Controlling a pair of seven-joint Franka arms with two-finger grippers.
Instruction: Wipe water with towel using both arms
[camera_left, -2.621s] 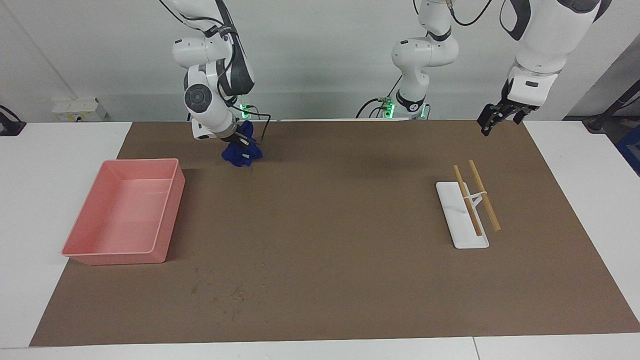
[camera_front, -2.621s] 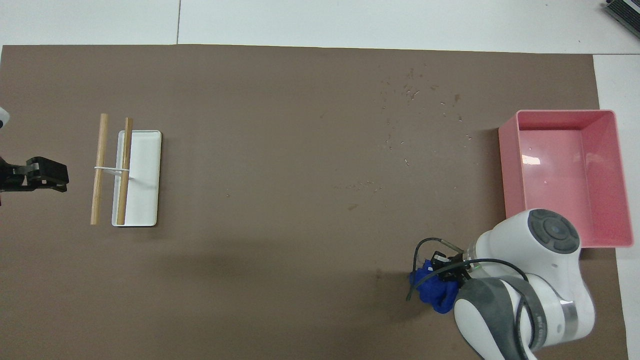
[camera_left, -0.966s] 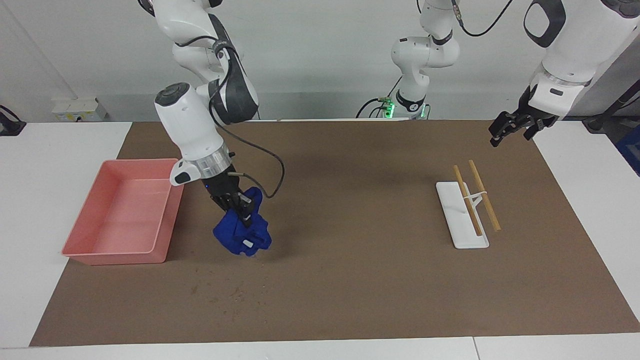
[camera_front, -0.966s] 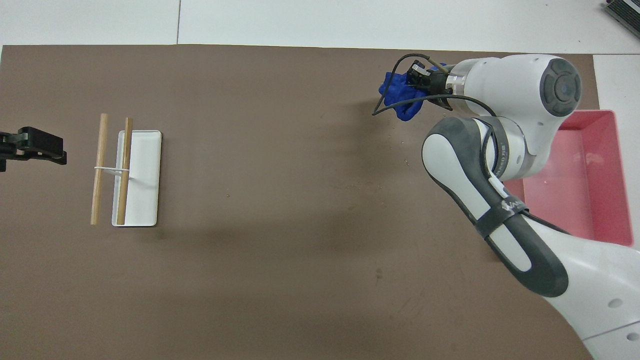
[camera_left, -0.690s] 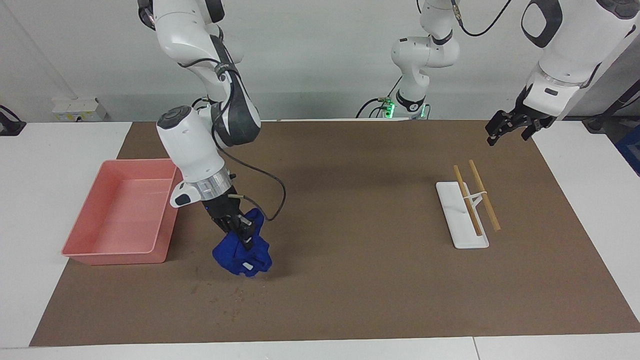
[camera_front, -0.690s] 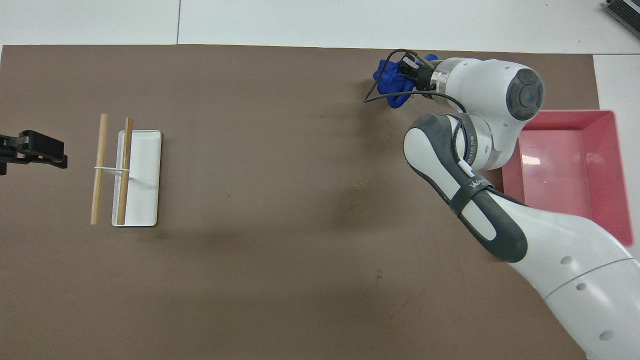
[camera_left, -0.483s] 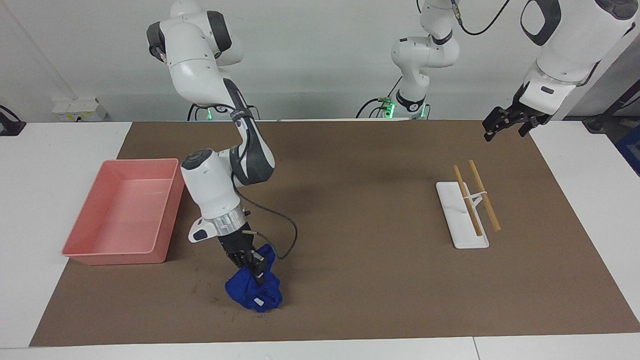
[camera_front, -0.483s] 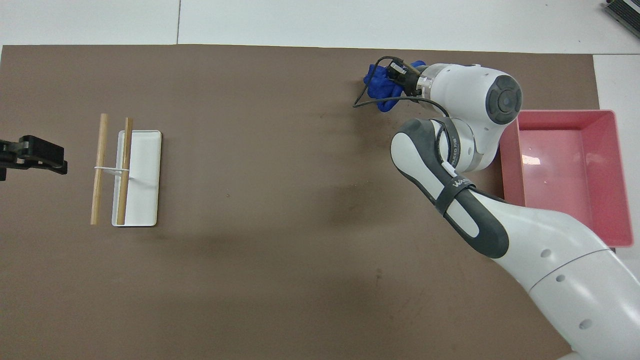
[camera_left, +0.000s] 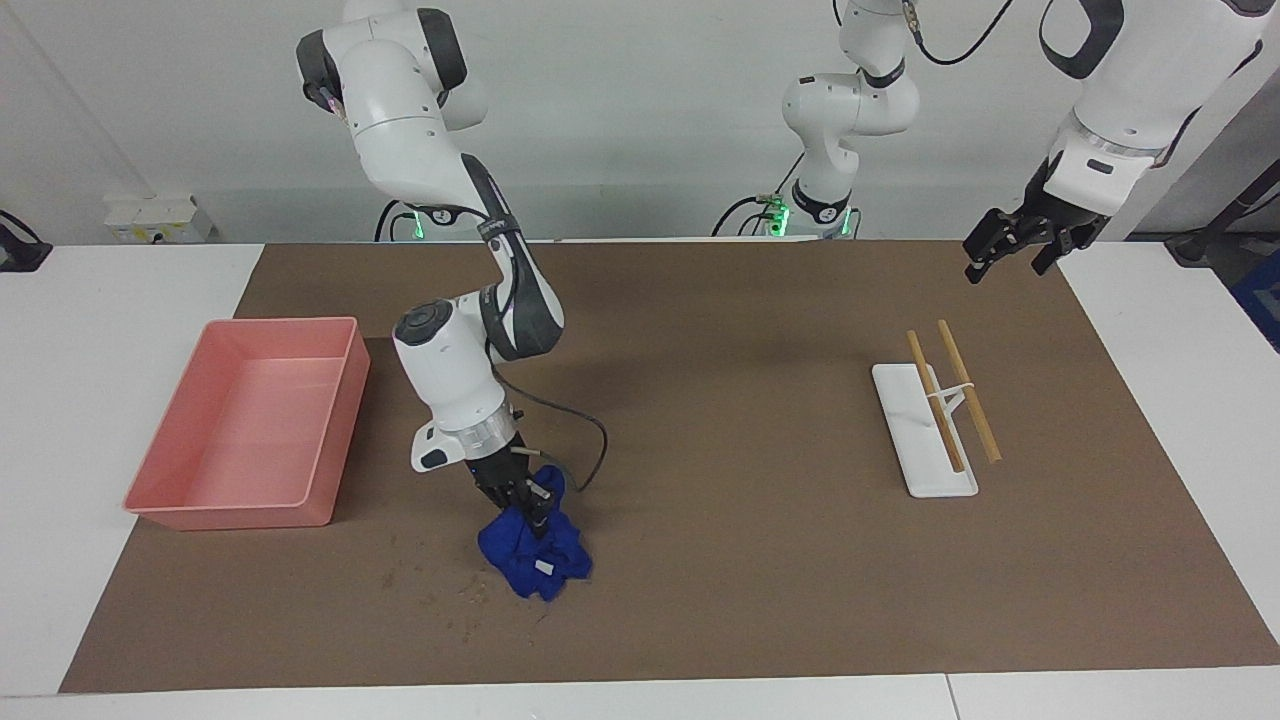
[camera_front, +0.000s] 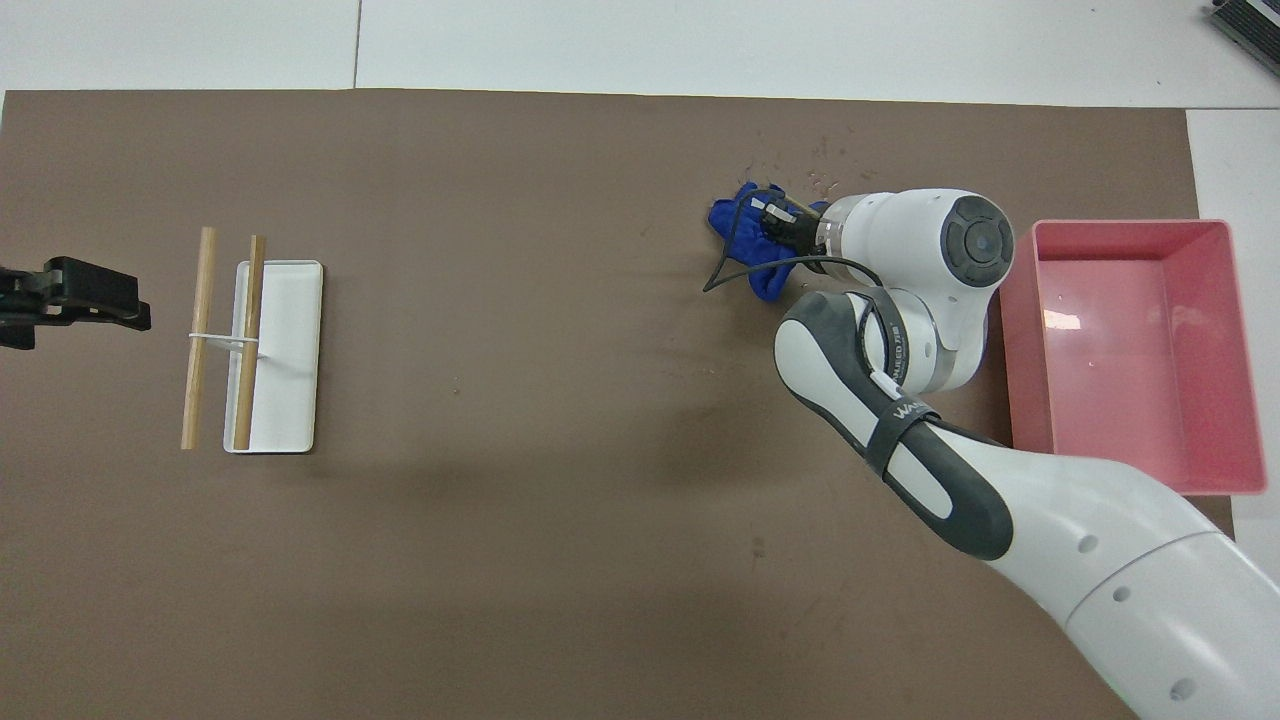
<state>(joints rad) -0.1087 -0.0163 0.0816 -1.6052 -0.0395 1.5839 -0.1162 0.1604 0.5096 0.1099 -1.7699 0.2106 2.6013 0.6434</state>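
The royal-blue towel (camera_left: 535, 558) is bunched up and lies on the brown mat (camera_left: 720, 560), beside the corner of the pink tray that is farthest from the robots. It also shows in the overhead view (camera_front: 733, 222). My right gripper (camera_left: 524, 503) points down, shut on the top of the towel and pressing it onto the mat; it shows in the overhead view (camera_front: 772, 224) too. Small wet specks (camera_front: 822, 172) dot the mat just past the towel. My left gripper (camera_left: 1003, 258) hangs in the air over the mat's edge at the left arm's end (camera_front: 92, 296) and waits there.
A pink tray (camera_left: 338, 440) stands at the right arm's end of the mat (camera_front: 1018, 330). A white rack (camera_left: 925, 470) holding two wooden sticks (camera_left: 968, 390) lies toward the left arm's end (camera_front: 295, 400).
My right arm has carried the towel from near its base out past the tray and down onto the mat, then dragged it slightly back toward the robots. The left gripper only shifted a little.
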